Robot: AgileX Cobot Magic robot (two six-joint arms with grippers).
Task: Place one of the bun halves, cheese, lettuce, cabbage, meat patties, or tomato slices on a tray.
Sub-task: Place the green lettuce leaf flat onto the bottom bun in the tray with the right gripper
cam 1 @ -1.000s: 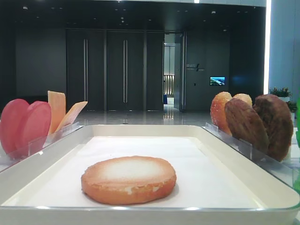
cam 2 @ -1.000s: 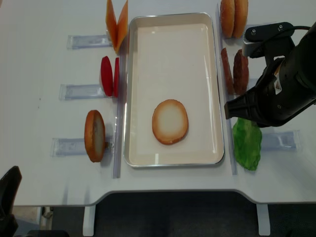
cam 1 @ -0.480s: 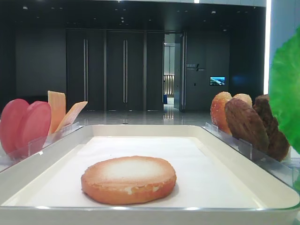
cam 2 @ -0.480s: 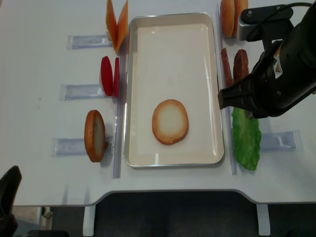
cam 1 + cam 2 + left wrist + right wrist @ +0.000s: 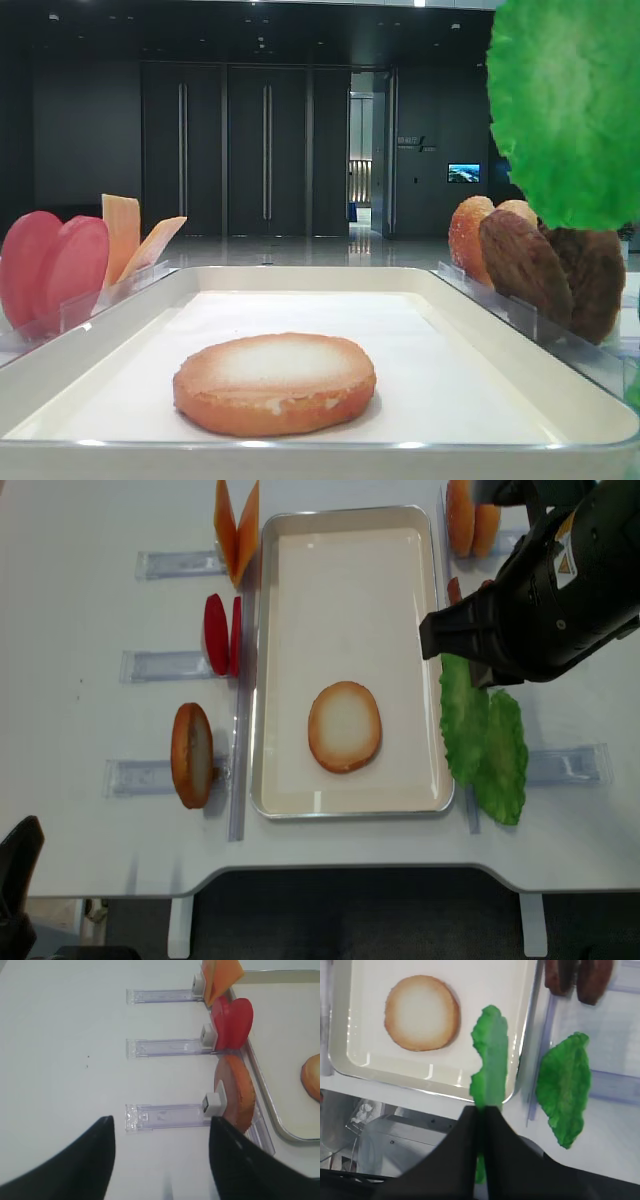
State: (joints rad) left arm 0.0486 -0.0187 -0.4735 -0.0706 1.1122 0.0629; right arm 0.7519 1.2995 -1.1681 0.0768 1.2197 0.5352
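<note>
Right wrist view shows the right gripper (image 5: pixel 481 1115) clenched on the lower edge of a lettuce (image 5: pixel 490 1055) leaf, which hangs edge-on over the lower right rim of the tray (image 5: pixel 432 1083). A bun half (image 5: pixel 422 1012) lies pale face up in the upper left of that frame, inside the tray, and a second lettuce leaf (image 5: pixel 563 1087) lies flat on the table at the right, outside the rim. Meat patties (image 5: pixel 577 977) stand at the top right. From overhead, the held leaf sits at the tray's right rim, right of centre, apart from the bun. The step in hand looks like carrying the lettuce across to the tray; next, the leaf needs moving further left over the tray floor, lowering, then release. The left gripper (image 5: pixel 160 1150) hangs with jaws spread and empty at the bottom of its own view, beside the standing bun half
</note>
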